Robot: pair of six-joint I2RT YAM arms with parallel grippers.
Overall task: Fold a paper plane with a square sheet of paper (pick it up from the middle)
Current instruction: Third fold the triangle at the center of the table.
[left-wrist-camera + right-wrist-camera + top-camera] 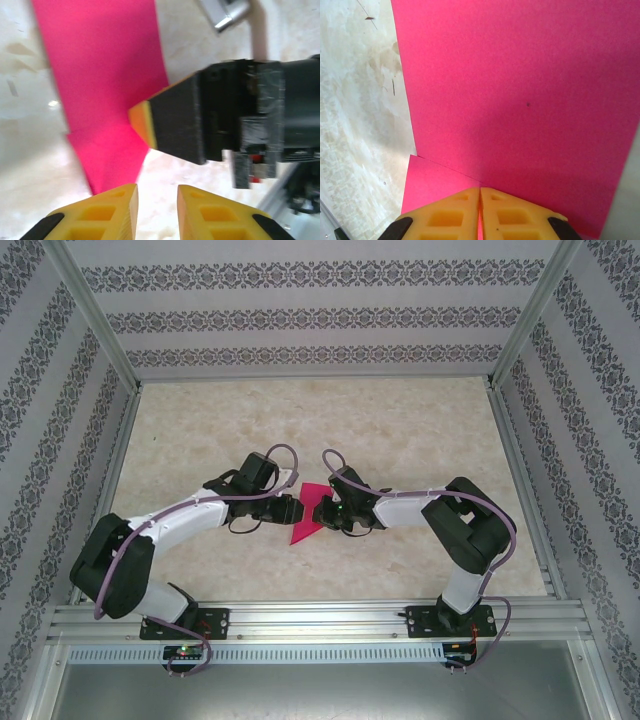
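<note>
Item: the square sheet of paper (308, 514), magenta, partly folded, on the table (400, 430) between both arms.
Handling: I judge it light, floppy and easily creased; I'd pinch an edge.
Right gripper (480, 192): closed on the sheet.
Left gripper (157, 192): fingers apart, holding nothing.

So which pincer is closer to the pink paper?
Right. The right pincer is shut on the edge of the pink paper; the left pincer is open, just off its folded corner.
</note>
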